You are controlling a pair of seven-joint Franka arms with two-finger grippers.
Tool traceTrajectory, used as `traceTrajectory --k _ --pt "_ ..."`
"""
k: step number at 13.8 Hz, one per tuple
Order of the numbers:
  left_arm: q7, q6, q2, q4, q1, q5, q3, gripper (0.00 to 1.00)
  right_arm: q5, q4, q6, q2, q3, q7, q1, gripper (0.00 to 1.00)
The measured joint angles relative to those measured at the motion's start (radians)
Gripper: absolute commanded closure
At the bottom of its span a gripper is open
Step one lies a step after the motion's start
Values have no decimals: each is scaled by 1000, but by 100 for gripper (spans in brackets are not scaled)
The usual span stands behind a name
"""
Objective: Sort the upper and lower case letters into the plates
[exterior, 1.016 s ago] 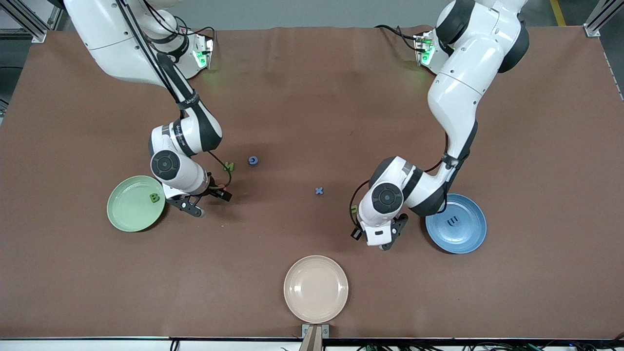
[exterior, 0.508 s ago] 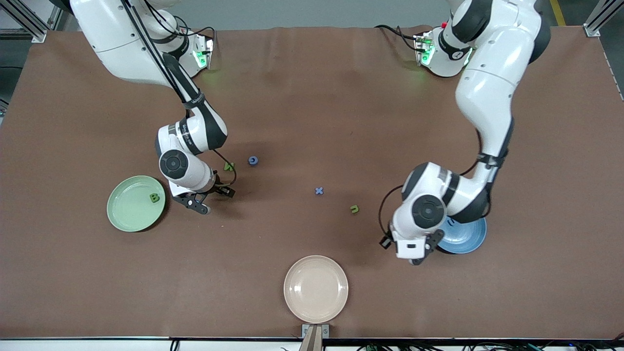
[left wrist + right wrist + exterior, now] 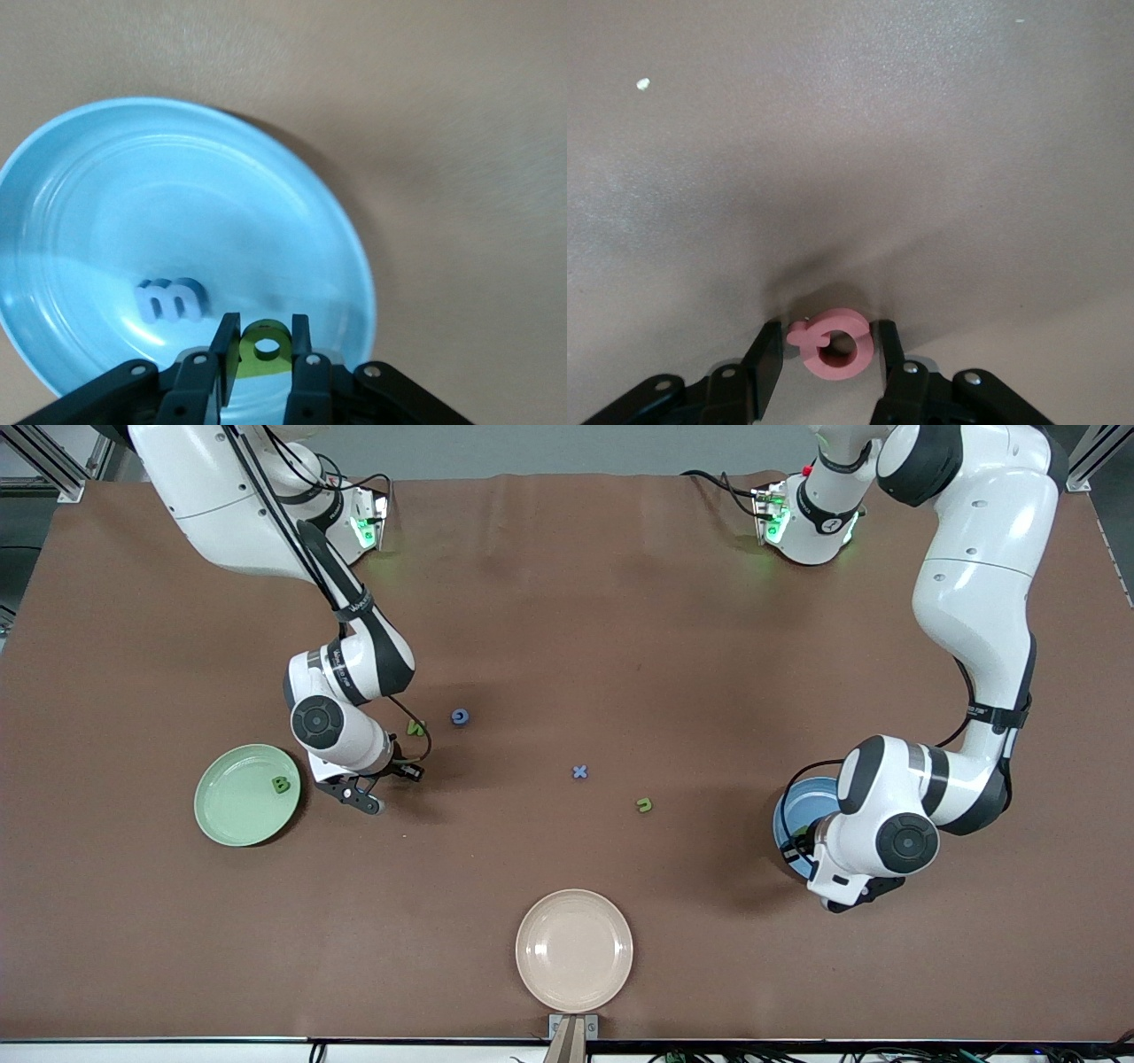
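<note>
Left gripper [image 3: 262,354], clamped on green letter [image 3: 264,346], hangs over blue plate [image 3: 292,221]: release low. Right gripper [image 3: 827,365], fingers apart around pink letter [image 3: 833,343] on counter [image 3: 567,620] beside green plate [image 3: 232,815]: centre, then clamp.

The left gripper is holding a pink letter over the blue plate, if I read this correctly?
Not quite: the letter is green. In the left wrist view the left gripper is shut on a green letter over the blue plate. The rest is right.
</note>
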Motion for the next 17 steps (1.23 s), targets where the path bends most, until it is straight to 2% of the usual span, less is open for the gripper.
traceTrajectory --k 1,6,11,14,17 --pt "13 0 0 -9 1 0 0 0 0 1 1 0 0 0 0 56" --pt "0 1 -9 -11 -22 0 -28 0 0 1 2 -1 1 0 1 69" --pt "-213 -32 -51 -12 -102 -1 -124 0 0 7 -25 -4 1 0 12 73" --pt "-321 4 -45 -30 -165 -1 -128 0 -2 90 -221 -39 -6 -7 18 73" --pt "-420 166 -18 -70 -204 -1 -127 2 -4 148 -370 -119 -26 -163 -46 73"
